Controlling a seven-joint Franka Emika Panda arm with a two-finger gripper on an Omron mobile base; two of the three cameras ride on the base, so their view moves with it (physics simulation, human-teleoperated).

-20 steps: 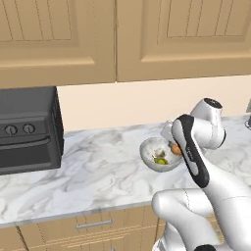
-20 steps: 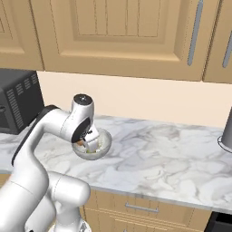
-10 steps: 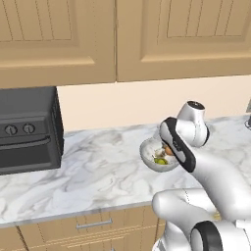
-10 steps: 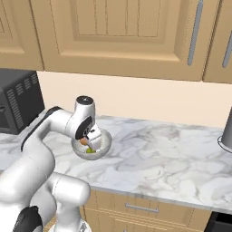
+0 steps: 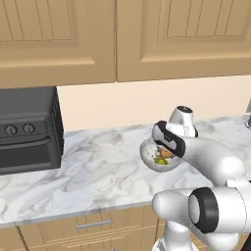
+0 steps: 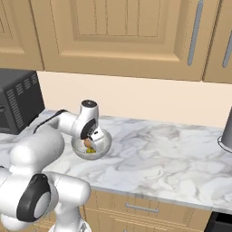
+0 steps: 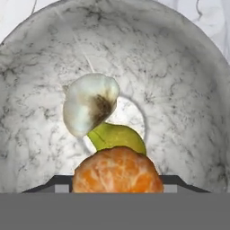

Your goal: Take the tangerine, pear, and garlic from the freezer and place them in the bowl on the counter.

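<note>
The off-white bowl (image 7: 184, 85) sits on the marbled counter (image 5: 98, 171). Inside it lie the whitish garlic (image 7: 90, 110) and the yellow-green pear (image 7: 117, 138), touching each other. My gripper (image 7: 117, 182) hangs just over the bowl's inside, shut on the tangerine (image 7: 117, 170), which is right above the pear. From the left base view the gripper (image 5: 169, 147) reaches into the bowl (image 5: 147, 156) with the tangerine (image 5: 166, 153) beside the pear (image 5: 160, 161). The right base view shows the same bowl (image 6: 103, 144) and tangerine (image 6: 87, 142). The freezer is out of view.
A dark oven box (image 5: 27, 128) stands on the counter's left end. Tan wall cabinets (image 5: 122, 39) hang above. A grey object (image 6: 226, 136) stands at the counter's far right. Drawers with bar handles (image 6: 140, 208) run below the counter.
The hand has swung in over the bowl and come lower, carrying the tangerine with it. The bowl, pear and garlic have stayed put.
</note>
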